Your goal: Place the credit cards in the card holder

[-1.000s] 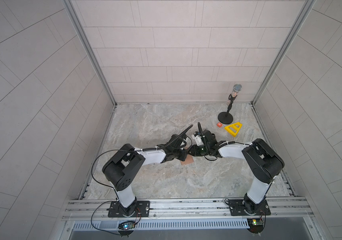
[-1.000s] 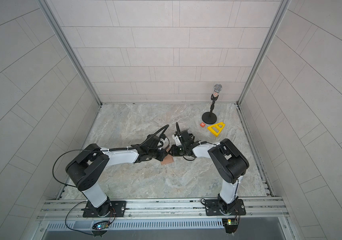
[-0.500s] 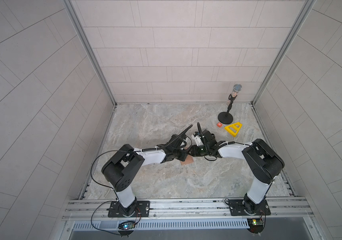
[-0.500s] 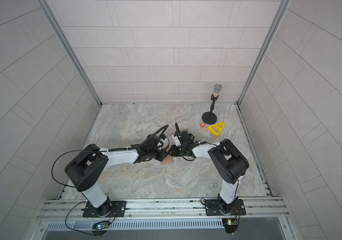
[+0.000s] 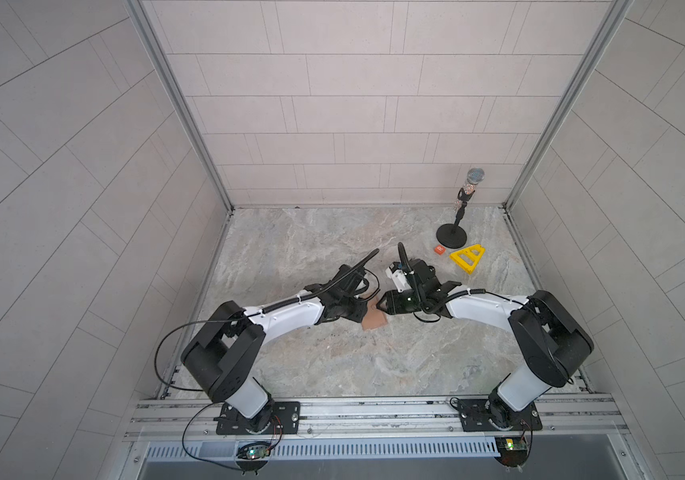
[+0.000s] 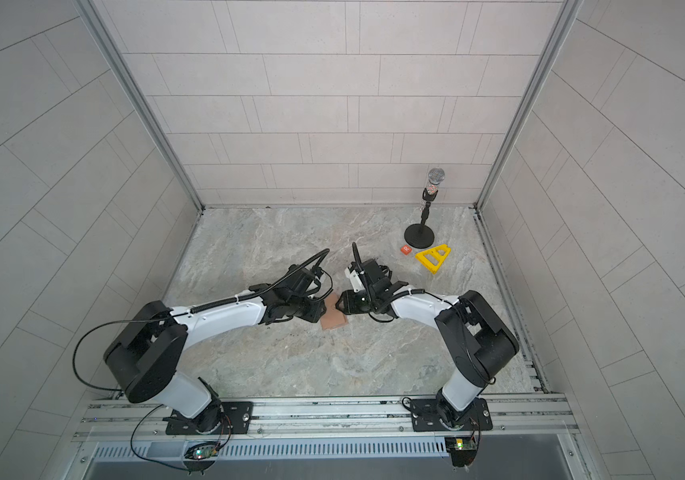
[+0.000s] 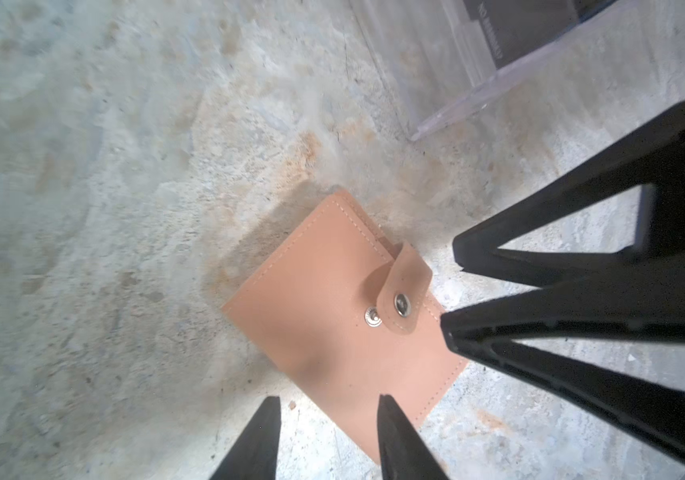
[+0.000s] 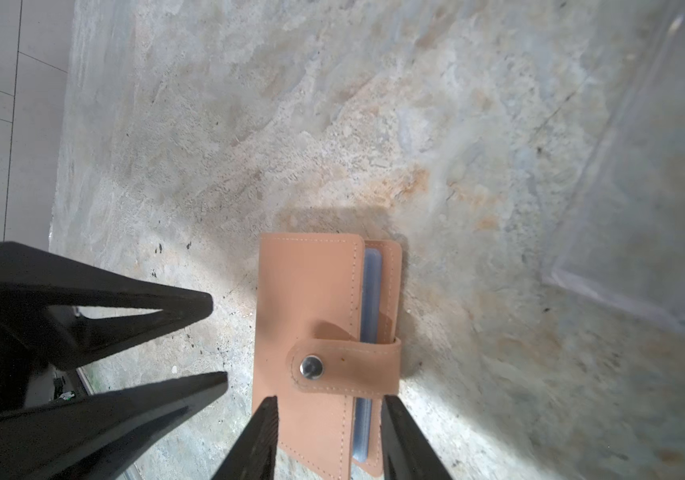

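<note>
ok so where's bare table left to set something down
Free: the strip between card holder and front rail; the back-left table behind the left arm. Crowded: the middle around left gripper and right gripper; the back-right corner with microphone stand, orange tile, yellow triangle.

The card holder (image 5: 375, 319) lies flat on the table (image 5: 332, 365) at mid-width with a card (image 8: 369, 291) in it, between the left gripper (image 5: 359, 311) and the right gripper (image 5: 381, 306), with the microphone stand (image 5: 451, 237), tile (image 5: 439, 249) and triangular frame (image 5: 467, 259) grouped behind, to the right.
</note>
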